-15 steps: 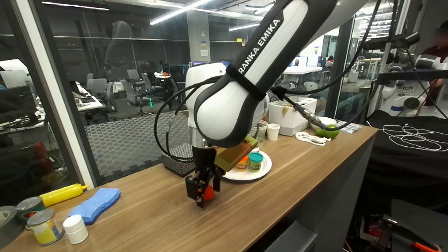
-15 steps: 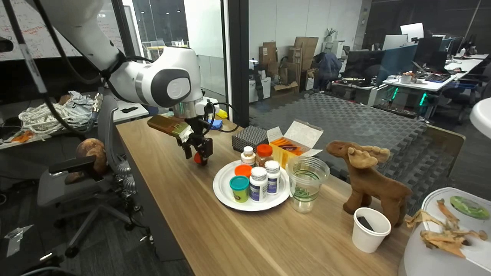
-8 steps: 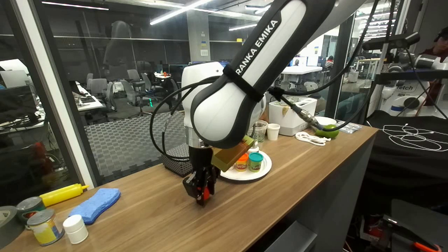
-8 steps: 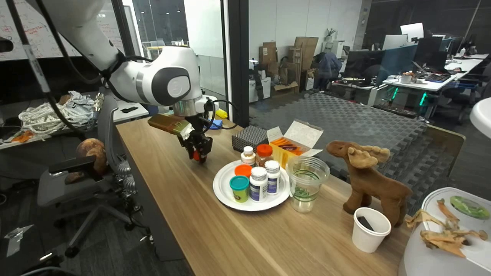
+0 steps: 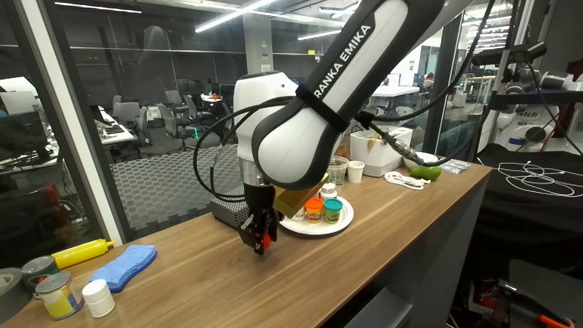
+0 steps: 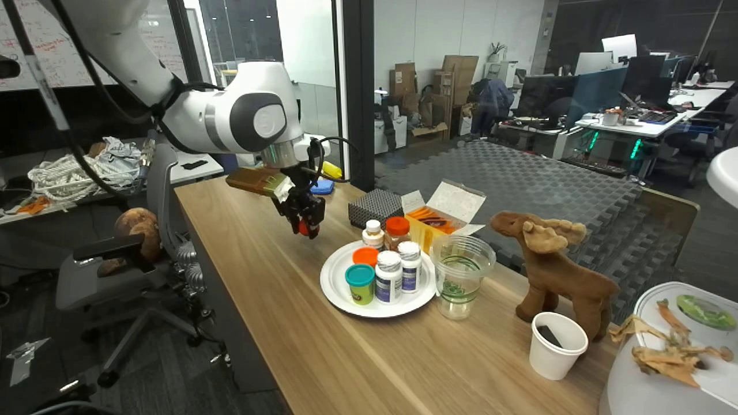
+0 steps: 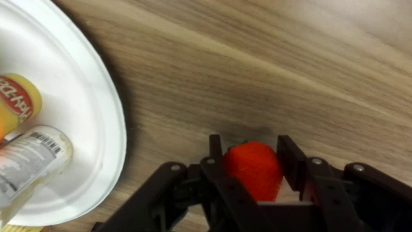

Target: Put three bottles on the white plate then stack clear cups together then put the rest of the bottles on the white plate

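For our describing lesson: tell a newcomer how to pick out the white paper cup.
In an exterior view, find the brown stuffed animal on the wooden table. In front of its hind legs, beside a big white container, stands the white paper cup. It is far smaller than either neighbour, with something dark inside.

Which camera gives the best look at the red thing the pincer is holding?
The wrist view: there the red thing looms large and close, gripped by the pincer, with its rounded end plain to see. Both exterior views show only a small red patch of it, partly hidden by the pincer's dark parts.
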Available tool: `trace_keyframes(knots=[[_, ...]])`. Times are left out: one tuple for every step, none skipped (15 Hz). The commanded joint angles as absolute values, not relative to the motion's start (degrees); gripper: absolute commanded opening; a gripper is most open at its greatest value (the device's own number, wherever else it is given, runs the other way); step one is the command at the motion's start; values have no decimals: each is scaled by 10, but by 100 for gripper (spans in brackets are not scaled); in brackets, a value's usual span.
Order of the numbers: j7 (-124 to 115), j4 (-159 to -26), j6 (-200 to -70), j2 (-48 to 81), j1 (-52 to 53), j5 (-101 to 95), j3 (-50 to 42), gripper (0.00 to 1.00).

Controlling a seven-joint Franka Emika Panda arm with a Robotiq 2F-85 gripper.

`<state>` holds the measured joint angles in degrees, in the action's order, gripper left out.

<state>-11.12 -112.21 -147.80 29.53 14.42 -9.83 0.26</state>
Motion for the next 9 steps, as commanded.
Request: trace_keyframes(knots=[[-164,-1167,-1485,228,167,-146,-31,24],[-176,-1180,-1483,211,169,-158,-38,24],[-190,-1189,-1481,197,171,-173,-45,24],[-204,-1203,-1476,181,171,-187,-51,24],[-215,-1214,-1470,169,167,-196,-54,24],[-221,-1226,-1463,159,162,-201,-52,24],[-224,-1236,-1458,152,156,-202,-50,24],[-224,-1246,-1455,147,150,-199,-46,24],[-225,-1255,-1453,144,144,-197,-44,24]])
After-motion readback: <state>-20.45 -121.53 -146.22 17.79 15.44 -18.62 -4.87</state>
